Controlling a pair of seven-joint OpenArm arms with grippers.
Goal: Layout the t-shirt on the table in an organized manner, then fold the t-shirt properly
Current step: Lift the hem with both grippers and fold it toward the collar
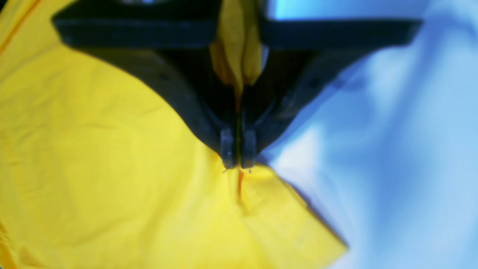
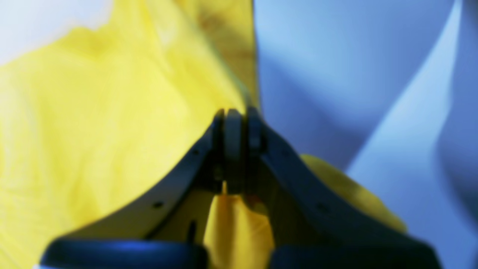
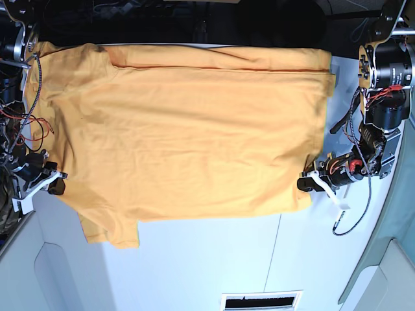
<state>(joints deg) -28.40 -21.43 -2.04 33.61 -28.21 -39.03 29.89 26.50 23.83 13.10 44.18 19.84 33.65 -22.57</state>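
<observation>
My left gripper (image 1: 238, 164) is clamped on a pinch of the t-shirt (image 3: 188, 129) edge, right side of the base view. My right gripper (image 2: 235, 119) is pinched onto cloth too, at the left edge. The shirt lies spread across the upper middle of the table (image 3: 214, 265), one sleeve at lower left. It looks light, soft and floppy, and will sag and wrinkle, so edges and corners are best for holding. No containers in view.
</observation>
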